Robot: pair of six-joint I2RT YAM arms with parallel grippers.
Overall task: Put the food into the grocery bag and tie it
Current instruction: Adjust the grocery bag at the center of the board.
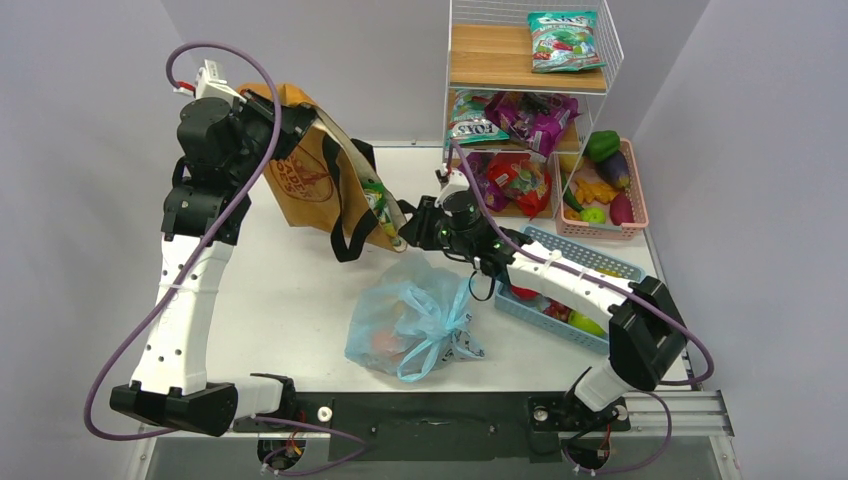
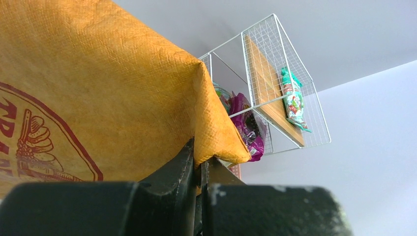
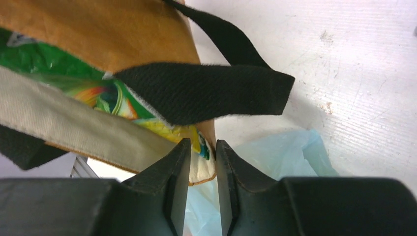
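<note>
Progress: grocery bag (image 1: 400, 315) near tabletop's front edge, handles (image 1: 452, 325) apparently knotted, food (image 1: 384, 343) showing inside; task looks nearly done | left gripper (image 2: 200, 187) pinching tan tote (image 2: 98, 98) corner | right gripper (image 3: 202, 164) closing on tote rim

Grocery bag (image 1: 405, 312) translucent light blue; tote (image 2: 123, 83) tan-orange, red logo (image 2: 39, 140), black straps (image 3: 206, 93).
</note>
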